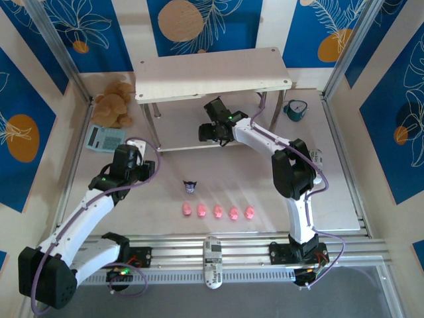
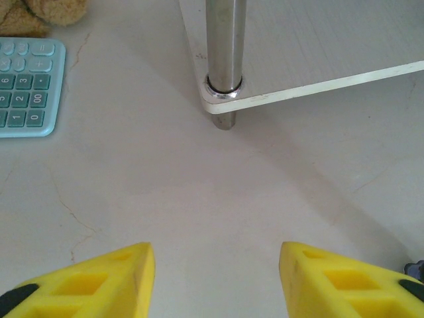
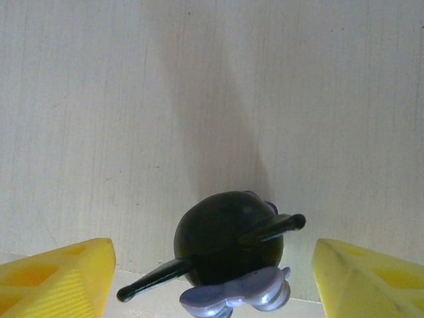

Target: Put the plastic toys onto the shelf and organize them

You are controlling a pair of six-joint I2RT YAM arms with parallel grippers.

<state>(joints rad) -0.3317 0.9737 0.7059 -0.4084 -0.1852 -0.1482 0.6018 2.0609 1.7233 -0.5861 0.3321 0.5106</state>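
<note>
From above, we see five pink pigs (image 1: 218, 212) in a row on the bench (image 1: 331, 192), with a dark figurine (image 1: 190, 187) between them and the shelf (image 1: 212, 69). Left wrist: the left gripper (image 2: 215, 278) hangs released and empty near a shelf leg (image 2: 224, 46). Right wrist: the right gripper (image 3: 213, 265) stands released either side of a second dark figurine (image 3: 228, 245) on a shelf board, untouched.

From above, the two-tier shelf (image 1: 212, 73) stands at the back of the table (image 1: 265, 192), its top board bare. The right gripper (image 1: 207, 132) reaches in under that top board, low over the lower tier. The left gripper (image 1: 136, 144) hovers over the table near the shelf's front-left leg. Out front, five pink pigs (image 1: 218, 212) sit in a neat row, and one dark figurine (image 1: 190, 187) stands just behind the row's left end. A teddy bear (image 1: 114, 103) and a calculator (image 1: 105, 138) lie off left, a teal clock (image 1: 295, 109) off right.
</note>
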